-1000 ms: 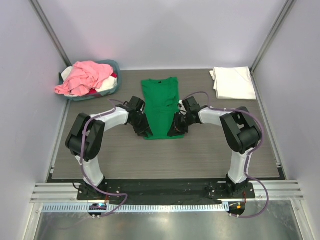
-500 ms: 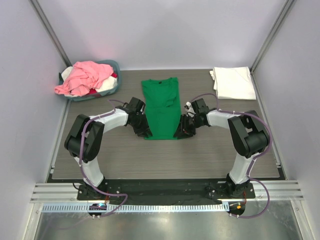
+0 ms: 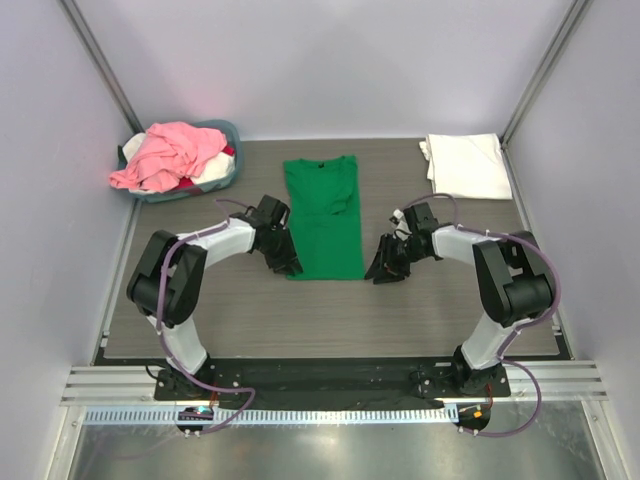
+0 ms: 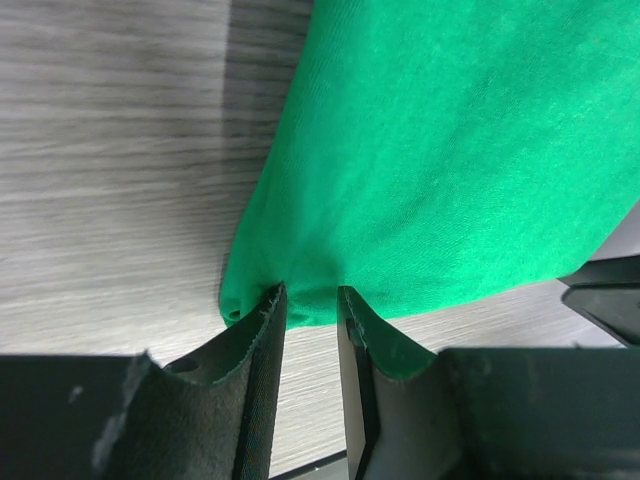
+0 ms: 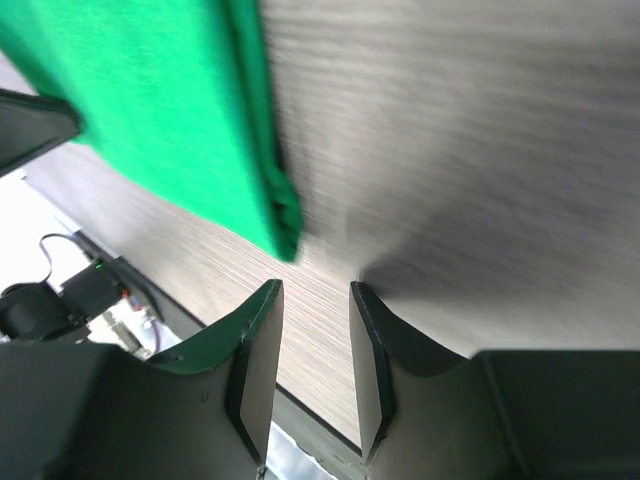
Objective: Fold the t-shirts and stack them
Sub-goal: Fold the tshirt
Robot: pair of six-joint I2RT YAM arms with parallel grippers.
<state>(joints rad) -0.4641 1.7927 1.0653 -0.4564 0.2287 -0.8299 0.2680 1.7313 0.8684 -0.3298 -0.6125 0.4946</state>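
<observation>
At the near right corner of the green shirt [image 3: 322, 215], your right claw [image 5: 316, 286] has just let go. A second ago it sat pinched down on that corner; now it has slid off to the right of the shirt onto bare table [image 3: 430, 310]. Its jaws stand moderately apart with nothing between them, and the corner of the cloth lies just beyond its tips. Your left claw [image 4: 311, 292] has hardly moved. It is at the shirt's near left corner, jaws parted only narrowly, with the hem right at the fingertips. Wood grain shows through the gap, so it looks to be resting there rather than gripping. The shirt itself lies flat as a long narrow strip, collar at the far end, sleeves tucked in, and its near hem now sits straight and free of the right claw. That suggests the lengthwise folds are done and the corners squared, so what remains for this one is probably the crosswise fold. Far to the right of the green shirt lies a folded white shirt [image 3: 465, 165], the likely stack. Far to its left, a basket [image 3: 232, 165] holds a pink shirt [image 3: 170, 150] and others not yet folded.
</observation>
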